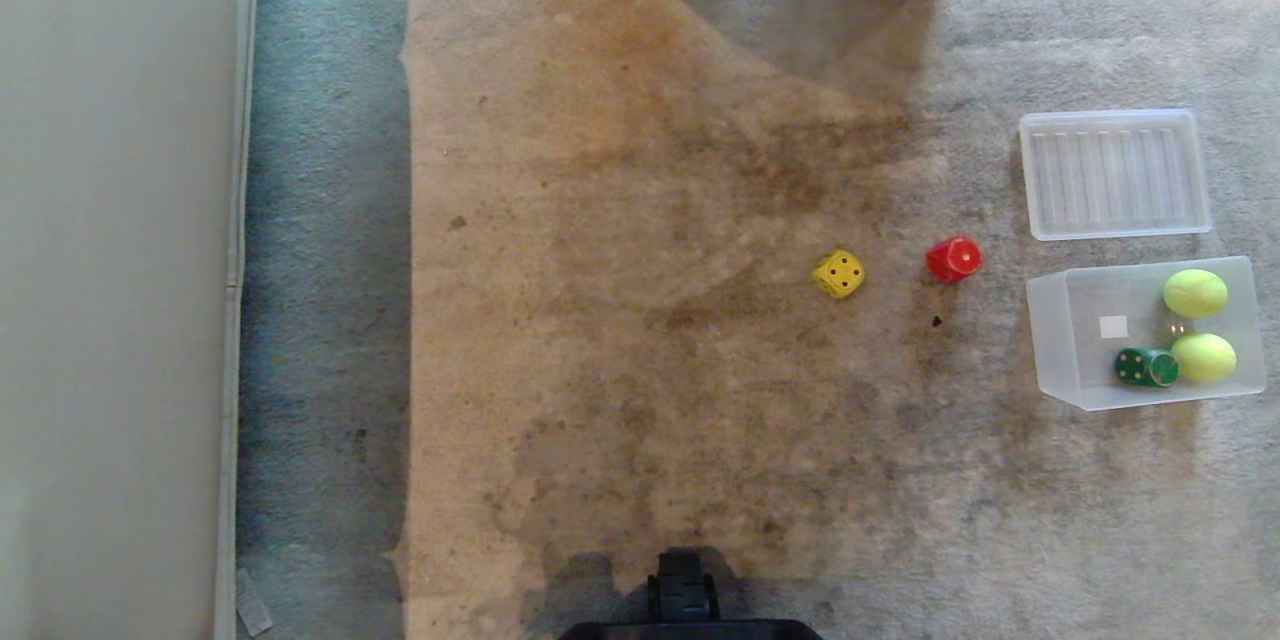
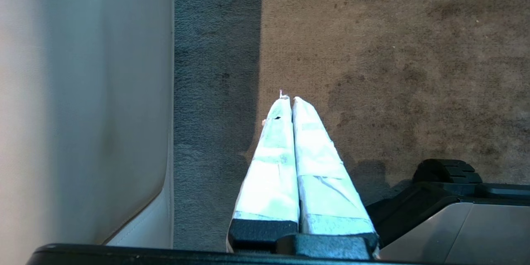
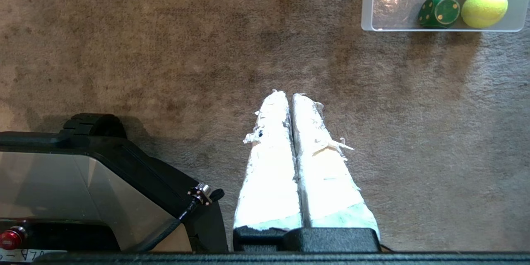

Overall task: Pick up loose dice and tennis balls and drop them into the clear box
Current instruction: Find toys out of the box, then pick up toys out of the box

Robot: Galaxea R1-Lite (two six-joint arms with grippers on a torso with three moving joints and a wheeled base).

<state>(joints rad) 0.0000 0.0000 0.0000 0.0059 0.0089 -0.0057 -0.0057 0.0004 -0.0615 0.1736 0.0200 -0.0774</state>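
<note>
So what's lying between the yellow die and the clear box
In the head view, the red die sits on the carpet between the yellow die and the clear box.

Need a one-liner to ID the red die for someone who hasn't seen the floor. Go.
Find the clear box on the carpet at the robot's right, with the ribbed lid lying just beyond it. Two dice sit loose on the carpet to the left of the box. The red die is the one nearer the box; the yellow die is farther left, and the green die is inside the box.

yellow die (image 1: 839,274) + red die (image 1: 954,259) on carpet | clear box (image 1: 1060,360): green die (image 1: 1146,367), 2 tennis balls (image 1: 1195,293)
</note>
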